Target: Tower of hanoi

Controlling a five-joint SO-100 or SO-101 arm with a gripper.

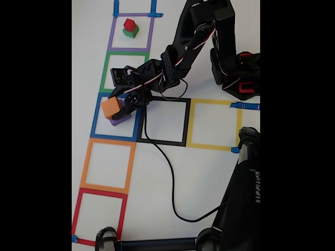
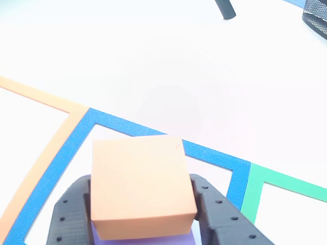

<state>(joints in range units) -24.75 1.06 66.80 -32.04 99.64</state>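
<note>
We see a white table [image 1: 204,172] under everything. A black cable [image 1: 168,172] snakes across it from the black square downward, curving right toward a black stand [image 1: 246,193] at the lower right edge of the fixed view. A black bar [image 1: 152,243] lies along the bottom edge there. In the other view, a dark mesh object [image 2: 316,18] sits in the upper right corner beside a black rod end [image 2: 225,8].

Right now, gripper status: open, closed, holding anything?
Gripper: closed on the orange cube, which is held just above a purple block in the blue square.
</note>
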